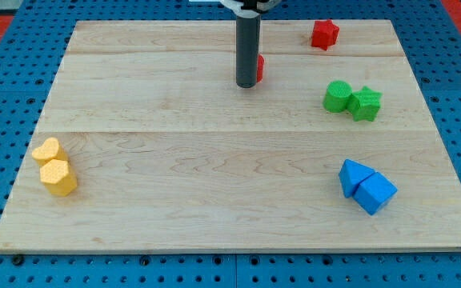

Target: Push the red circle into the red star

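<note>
Near the view's top, just right of centre, our rod stands on the wooden board [134, 104], and my tip [246, 84] sits at the near side of the red circle [260, 68], which is mostly hidden behind the rod; only a sliver shows on its right edge. We carry no claw at all, only this rod, so nothing opens or closes. The red star [324, 34] lies further toward the view's right and a little higher, well apart from the circle.

We judge the main risk to be the line of push. The star sits up and right of the circle, and if our tip presses off-centre on the round block, it may slip around the tip and roll away toward the top edge. A push aimed too low could drift the circle toward the 2 green blocks [352, 99] instead. The 2 yellow blocks [54, 166] and 2 blue blocks [366, 187] sit far off and seem safe.
</note>
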Robot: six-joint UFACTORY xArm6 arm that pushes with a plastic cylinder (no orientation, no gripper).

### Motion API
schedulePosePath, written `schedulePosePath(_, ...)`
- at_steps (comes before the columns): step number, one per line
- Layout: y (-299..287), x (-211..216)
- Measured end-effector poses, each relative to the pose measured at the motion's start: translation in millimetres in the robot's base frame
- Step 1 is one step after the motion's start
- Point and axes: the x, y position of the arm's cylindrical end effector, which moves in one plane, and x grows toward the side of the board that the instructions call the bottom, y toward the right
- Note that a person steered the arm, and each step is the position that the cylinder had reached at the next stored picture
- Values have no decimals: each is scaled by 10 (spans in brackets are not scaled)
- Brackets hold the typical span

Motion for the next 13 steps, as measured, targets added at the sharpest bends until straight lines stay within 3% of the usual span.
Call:
schedulePosePath(1, -91, 39)
schedulePosePath(2, -285, 375)
schedulePosePath(3, 316, 161)
schedulePosePath(4, 871, -412)
schedulePosePath(5, 826, 28)
schedulePosePath(6, 231, -77)
schedulePosePath(8, 371, -963)
schedulePosePath(9, 482, -346)
schedulePosePath(10, -32, -296)
schedulePosePath(11, 187, -636)
schedulePosePath(12, 247, -638)
schedulePosePath(13, -29, -240)
